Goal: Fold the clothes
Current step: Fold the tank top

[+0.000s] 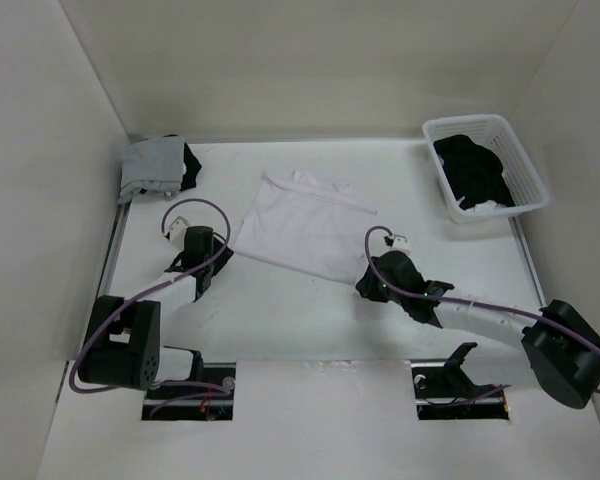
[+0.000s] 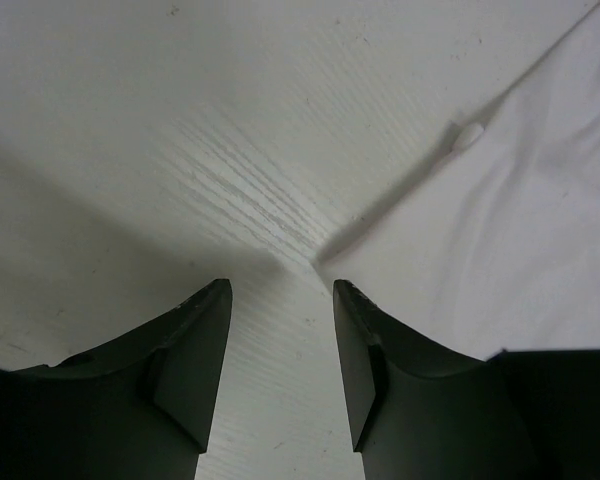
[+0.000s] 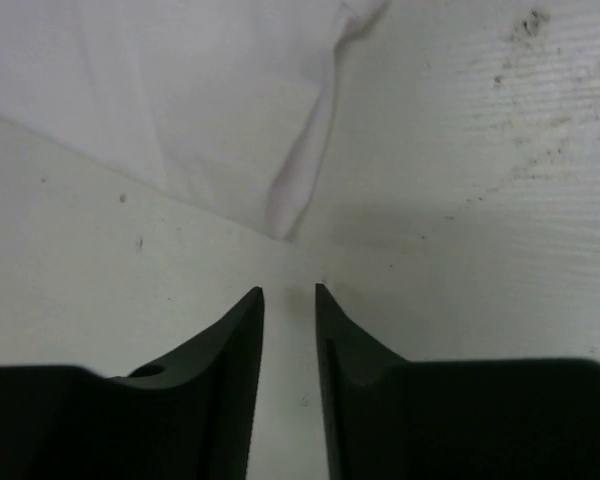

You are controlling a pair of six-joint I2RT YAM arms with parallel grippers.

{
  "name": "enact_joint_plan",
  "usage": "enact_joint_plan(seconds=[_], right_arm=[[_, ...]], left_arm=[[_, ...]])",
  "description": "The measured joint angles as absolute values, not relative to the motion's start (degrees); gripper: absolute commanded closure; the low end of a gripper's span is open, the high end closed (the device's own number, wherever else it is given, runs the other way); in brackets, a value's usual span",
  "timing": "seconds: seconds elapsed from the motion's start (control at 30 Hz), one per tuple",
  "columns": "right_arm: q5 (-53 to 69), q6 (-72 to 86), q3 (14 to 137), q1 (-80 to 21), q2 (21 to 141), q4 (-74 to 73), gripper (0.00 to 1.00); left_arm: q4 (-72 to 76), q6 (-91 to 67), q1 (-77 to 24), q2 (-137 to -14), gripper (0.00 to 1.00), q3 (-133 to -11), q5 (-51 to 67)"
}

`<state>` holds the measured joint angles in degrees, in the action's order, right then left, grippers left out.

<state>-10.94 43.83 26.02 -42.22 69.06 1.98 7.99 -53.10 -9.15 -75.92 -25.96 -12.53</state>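
The white garment (image 1: pixel 300 225) lay spread flat in the middle of the table (image 1: pixel 310 320). It looked thin, soft and light, and I would think it sags and wrinkles when lifted, so its two near corners seemed the best places to pinch. The left end effector (image 2: pixel 280 290) stood wide and empty just before one corner, the right end effector (image 3: pixel 288 292) narrow and also empty before the other. Grey and black clothes (image 1: pixel 152 165) sat folded at the far left, and more black clothes (image 1: pixel 475 170) filled the stiff lattice basket (image 1: pixel 528 165)
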Motion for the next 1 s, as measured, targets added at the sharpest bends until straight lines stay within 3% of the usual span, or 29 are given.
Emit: enact_joint_plan(seconds=[0.17,0.3,0.73,0.83,1.0], right_arm=[[-11.57,45.58,25.34,-42.41,70.06,3.64,0.52],[-11.57,46.59,25.34,-42.44,71.18,6.9,0.58],[-10.09,48.49,26.24,-40.97,81.93,17.39,0.63],[-10.09,49.28,25.56,-40.47,82.0,18.59,0.64],[-10.07,49.95,24.56,-39.4,82.0,20.23,0.71]], left_arm=[[10.41,-53.1,-8.32,-77.08,0.57,-25.67,-10.17],[12.25,-53.1,-8.27,-78.26,0.61,-25.67,-9.34],[15.38,-53.12,-8.27,-80.31,0.63,-25.76,-8.34],[16.75,-53.1,-8.34,-81.87,0.73,-26.2,-8.08],[18.35,-53.12,-8.34,-83.42,0.78,-26.44,-6.9]])
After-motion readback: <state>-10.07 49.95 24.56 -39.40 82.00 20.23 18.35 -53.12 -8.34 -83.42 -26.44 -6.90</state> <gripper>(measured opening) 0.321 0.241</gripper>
